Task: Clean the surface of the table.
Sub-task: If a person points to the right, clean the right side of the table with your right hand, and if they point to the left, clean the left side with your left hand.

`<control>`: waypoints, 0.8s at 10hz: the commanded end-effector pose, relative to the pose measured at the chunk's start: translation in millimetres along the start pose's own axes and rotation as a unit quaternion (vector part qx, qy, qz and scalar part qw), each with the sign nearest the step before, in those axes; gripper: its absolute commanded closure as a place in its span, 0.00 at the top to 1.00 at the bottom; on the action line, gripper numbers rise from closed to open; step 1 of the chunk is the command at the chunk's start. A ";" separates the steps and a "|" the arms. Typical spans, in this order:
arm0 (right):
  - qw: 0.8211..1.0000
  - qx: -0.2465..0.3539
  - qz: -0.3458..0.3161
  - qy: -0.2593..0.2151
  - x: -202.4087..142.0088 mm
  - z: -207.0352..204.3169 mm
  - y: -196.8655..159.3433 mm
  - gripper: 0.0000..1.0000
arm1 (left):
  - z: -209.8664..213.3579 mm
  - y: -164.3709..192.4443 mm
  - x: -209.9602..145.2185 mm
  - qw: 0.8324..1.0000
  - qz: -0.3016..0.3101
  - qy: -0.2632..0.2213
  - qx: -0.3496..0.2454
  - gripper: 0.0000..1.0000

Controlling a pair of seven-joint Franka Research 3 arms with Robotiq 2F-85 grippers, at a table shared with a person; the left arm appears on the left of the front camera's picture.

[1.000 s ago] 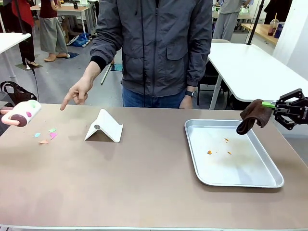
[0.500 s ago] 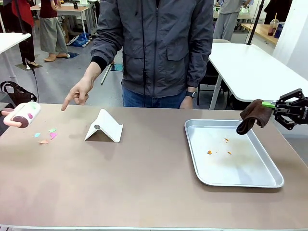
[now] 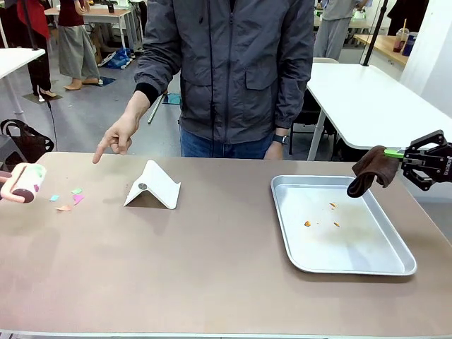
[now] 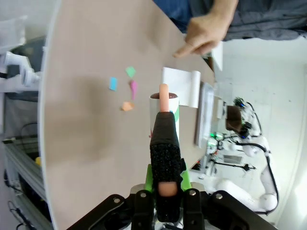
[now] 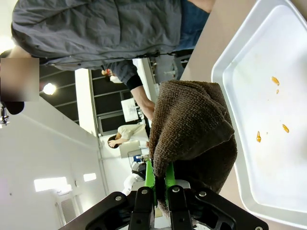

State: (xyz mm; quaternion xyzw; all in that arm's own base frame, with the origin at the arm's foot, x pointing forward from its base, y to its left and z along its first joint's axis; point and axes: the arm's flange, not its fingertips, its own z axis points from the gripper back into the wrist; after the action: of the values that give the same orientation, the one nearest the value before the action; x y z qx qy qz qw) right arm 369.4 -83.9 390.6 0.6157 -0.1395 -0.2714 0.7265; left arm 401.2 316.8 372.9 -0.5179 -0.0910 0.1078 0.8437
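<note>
The brownish table (image 3: 212,275) carries several small coloured paper scraps (image 3: 69,198) near its far left. Just left of them a pink-and-white lint roller (image 3: 21,182) hangs low over the table's left edge. In the left wrist view my left gripper (image 4: 165,181) is shut on the roller's black handle (image 4: 164,143), and the scraps (image 4: 125,89) lie ahead of the roller's head. Over the silver tray's far right corner my right gripper (image 3: 409,157) is shut on a brown cloth (image 3: 371,171), which droops from the jaws. The cloth (image 5: 192,129) also bulges over the gripper (image 5: 159,186) in the right wrist view.
A person stands at the far side, one hand (image 3: 116,135) pointing down toward the scraps. A white folded stand (image 3: 152,185) sits left of centre. The silver tray (image 3: 385,265) at the right holds a few orange crumbs (image 3: 307,223). A white table (image 3: 367,99) stands behind.
The lint roller has moved left and lower, toward the table's left edge. The right gripper and its cloth have stayed put; the person's pointing hand has barely shifted.
</note>
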 end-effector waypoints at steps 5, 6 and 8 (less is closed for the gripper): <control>1.000 0.003 0.004 0.003 -2.0 -0.4 3.9 0.00 | -14.9 11.0 16.0 0.995 0.022 0.005 0.101 0.03; 1.000 0.003 0.004 0.003 -2.0 -0.4 3.9 0.00 | -20.2 13.5 18.2 0.994 0.028 0.006 0.108 0.03; 1.000 0.003 0.004 0.003 -2.0 -0.4 3.9 0.00 | -31.0 20.3 23.2 0.991 0.040 0.006 0.124 0.03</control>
State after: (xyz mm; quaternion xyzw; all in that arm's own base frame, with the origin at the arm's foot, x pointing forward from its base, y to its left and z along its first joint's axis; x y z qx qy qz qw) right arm 369.4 -83.9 390.6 0.6157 -0.1394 -0.2715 0.7265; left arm 430.8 309.6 344.1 -0.4284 -0.0610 0.1363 0.8912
